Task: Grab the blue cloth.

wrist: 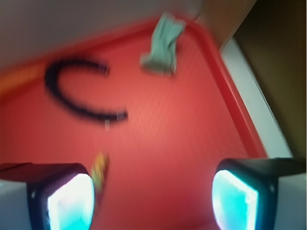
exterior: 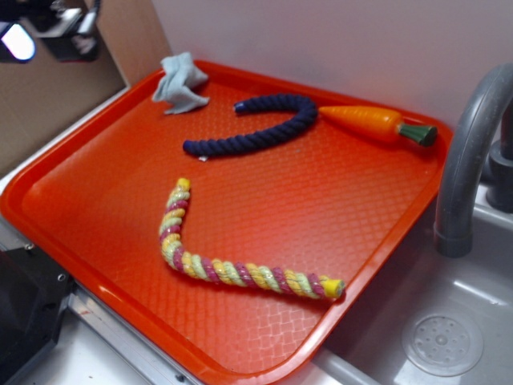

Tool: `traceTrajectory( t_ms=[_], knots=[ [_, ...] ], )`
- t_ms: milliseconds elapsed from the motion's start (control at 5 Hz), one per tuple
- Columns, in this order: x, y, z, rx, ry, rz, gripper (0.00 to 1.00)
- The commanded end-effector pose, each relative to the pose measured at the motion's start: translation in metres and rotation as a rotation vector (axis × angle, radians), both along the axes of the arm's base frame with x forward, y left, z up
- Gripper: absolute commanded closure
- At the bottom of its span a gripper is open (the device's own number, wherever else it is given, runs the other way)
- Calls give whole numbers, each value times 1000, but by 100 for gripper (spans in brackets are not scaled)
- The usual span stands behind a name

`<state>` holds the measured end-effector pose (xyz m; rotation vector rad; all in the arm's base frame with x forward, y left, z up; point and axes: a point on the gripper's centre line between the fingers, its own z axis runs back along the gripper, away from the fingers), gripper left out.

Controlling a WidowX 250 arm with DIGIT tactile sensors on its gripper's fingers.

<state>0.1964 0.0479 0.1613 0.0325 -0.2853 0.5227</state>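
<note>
Clearly the blue cloth (exterior: pixel 181 83), bunched in the tray's (exterior: pixel 96 265) far corner, looks limp and light, best pinched at a raised fold by the empty, wide-open claw (wrist: pixel 153 194).

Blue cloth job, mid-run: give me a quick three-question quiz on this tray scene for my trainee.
1. True or false: the blue cloth lies in a far corner of the orange tray, crumpled against the rim.
2. Which thing lies closest to the carrot? A) the navy rope B) the striped rope C) the cloth
3. In the wrist view, are the fingers of the gripper spread apart or closed, and is anything between them?

Key:
1. True.
2. A; the bend of the navy rope sits right by the carrot's tip.
3. Spread apart, with only bare tray between them; the cloth is farther ahead.
</note>
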Motion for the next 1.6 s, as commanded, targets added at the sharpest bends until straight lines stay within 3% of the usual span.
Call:
traceTrajectory(
  t_ms=[0, 600, 800, 1200, 1400],
  knots=[
    [-1, 32, -19, -7, -68, 142, 0],
    [-1, 32, -19, -7, -68, 142, 0],
    [31, 39, -45, 22, -82, 122, 0],
    [64, 53, -90, 82, -44, 110, 0],
    [85, 54, -107, 170, -60, 94, 0]
  ],
)
